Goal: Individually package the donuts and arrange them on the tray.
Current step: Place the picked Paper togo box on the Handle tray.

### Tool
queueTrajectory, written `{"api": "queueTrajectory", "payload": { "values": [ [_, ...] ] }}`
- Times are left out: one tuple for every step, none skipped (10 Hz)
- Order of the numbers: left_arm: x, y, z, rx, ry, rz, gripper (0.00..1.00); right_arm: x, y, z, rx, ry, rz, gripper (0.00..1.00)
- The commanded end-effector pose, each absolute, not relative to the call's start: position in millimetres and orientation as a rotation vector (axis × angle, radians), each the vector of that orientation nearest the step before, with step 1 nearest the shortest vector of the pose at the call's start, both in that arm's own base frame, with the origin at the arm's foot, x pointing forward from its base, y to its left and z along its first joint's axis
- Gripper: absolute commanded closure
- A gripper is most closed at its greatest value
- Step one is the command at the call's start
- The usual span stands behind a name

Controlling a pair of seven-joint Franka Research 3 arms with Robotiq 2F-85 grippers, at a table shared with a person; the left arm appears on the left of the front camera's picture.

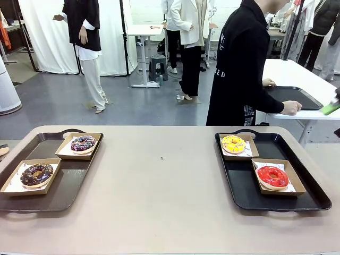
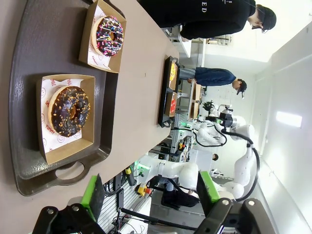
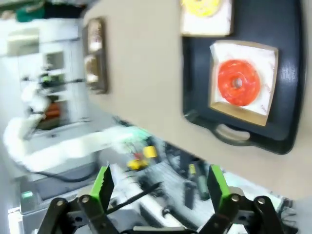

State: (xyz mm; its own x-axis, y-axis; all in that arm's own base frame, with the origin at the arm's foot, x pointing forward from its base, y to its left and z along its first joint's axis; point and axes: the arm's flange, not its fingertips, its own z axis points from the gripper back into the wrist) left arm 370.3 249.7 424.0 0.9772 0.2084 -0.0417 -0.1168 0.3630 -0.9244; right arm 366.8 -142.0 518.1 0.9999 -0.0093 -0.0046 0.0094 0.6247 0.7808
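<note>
Donuts: chocolate donut (image 1: 36,175) and sprinkled donut (image 1: 83,143) boxed on left tray (image 1: 69,186); yellow donut (image 1: 233,144) and red donut (image 1: 272,176) boxed on right tray (image 1: 249,199) | Fingers: left gripper (image 2: 151,195) and right gripper (image 3: 161,187) spread apart, empty, off the worktop's near edge, well apart from every donut | Advice: judged, descend squarely over one box, keeping pads off icing.

table (image 1: 170,191) | left tray (image 1: 69,186) | right tray (image 1: 239,186)
</note>
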Motion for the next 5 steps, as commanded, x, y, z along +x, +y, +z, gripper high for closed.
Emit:
{"api": "queueTrajectory", "payload": {
  "values": [
    [369.6,250.0,426.6,-1.182,-0.087,0.217,0.0,395.4,-188.4,492.6,1.365,0.107,-0.159,0.0],
    [369.6,250.0,426.6,-1.182,-0.087,0.217,0.0,395.6,-213.9,475.2,1.404,0.081,-0.215,0.0],
    [369.6,250.0,426.6,-1.182,-0.087,0.217,0.0,392.4,-236.4,456.5,1.432,0.04,-0.259,0.0],
    [369.6,250.0,426.6,-1.182,-0.087,0.217,0.0,385.2,-258.3,435.5,1.463,0.014,-0.259,0.0],
    [369.6,250.0,426.6,-1.182,-0.087,0.217,0.0,380.8,-271.5,418.7,1.486,-0.017,-0.239,0.0]
  ]
}}
